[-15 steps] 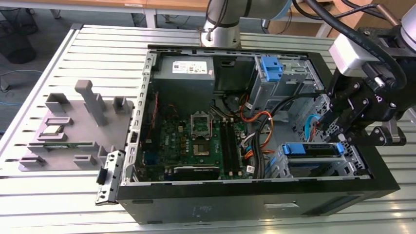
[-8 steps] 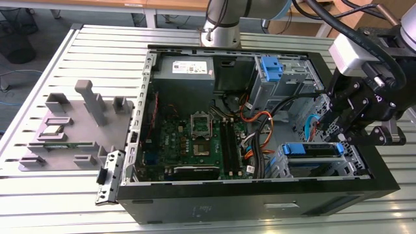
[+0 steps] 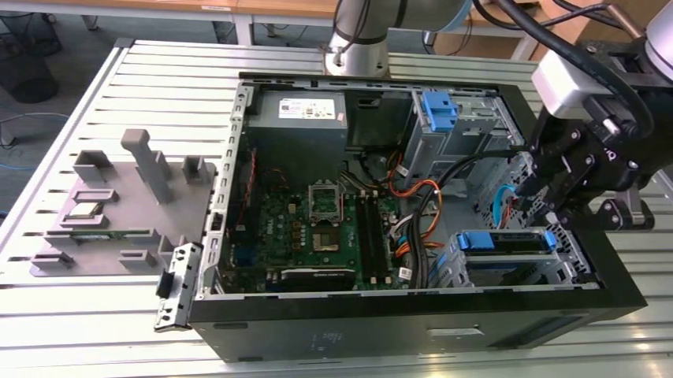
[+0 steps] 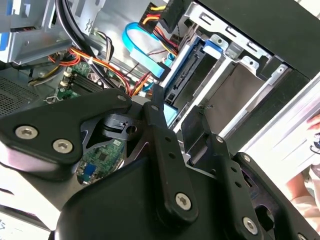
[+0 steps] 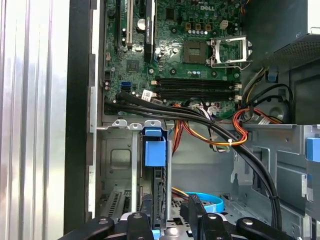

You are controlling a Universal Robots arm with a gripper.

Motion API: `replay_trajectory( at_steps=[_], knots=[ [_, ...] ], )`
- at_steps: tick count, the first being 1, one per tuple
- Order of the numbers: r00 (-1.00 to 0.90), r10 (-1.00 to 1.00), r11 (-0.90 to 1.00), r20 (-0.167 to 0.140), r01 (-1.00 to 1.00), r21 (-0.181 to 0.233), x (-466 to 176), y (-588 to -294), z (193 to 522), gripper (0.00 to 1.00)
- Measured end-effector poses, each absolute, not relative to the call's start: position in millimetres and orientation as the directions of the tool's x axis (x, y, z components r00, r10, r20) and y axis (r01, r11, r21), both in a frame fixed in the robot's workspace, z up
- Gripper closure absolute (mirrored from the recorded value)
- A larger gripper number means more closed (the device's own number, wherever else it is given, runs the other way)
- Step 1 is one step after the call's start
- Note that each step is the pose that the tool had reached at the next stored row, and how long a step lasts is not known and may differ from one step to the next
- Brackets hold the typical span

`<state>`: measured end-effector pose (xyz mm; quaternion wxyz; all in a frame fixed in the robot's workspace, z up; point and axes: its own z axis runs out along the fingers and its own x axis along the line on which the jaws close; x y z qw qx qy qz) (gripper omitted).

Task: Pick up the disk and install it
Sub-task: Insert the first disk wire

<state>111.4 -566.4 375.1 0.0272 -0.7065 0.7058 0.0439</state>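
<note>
The disk [image 3: 505,241], black with blue plastic rails, lies in the drive bay at the corner of the open computer case [image 3: 421,315] on the exterior view's right, toward the front. In the first wrist view its blue rail tab [image 5: 154,150] stands between the bay's metal walls. My gripper [image 3: 538,206] hangs just above that bay. Its two black fingers are apart in both wrist views, and the disk's blue rail [image 4: 170,116] shows in the gap. The gripper [image 4: 179,107] is open and grips nothing.
A grey power supply [image 3: 303,110] sits at the case's back. A lone blue bracket [image 3: 440,110] sits in the upper bay. Black and orange cables [image 5: 220,132] cross between the motherboard [image 3: 315,228] and the bays. A grey fixture tray [image 3: 116,205] lies on the slatted table at the exterior view's left.
</note>
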Motion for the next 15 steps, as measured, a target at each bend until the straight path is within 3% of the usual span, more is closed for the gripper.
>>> replay_trajectory(
  at_steps=[15],
  knots=[
    [0.000,-0.998,-0.001,-0.063,-1.000,0.024,117,-549,373,0.58]
  ],
)
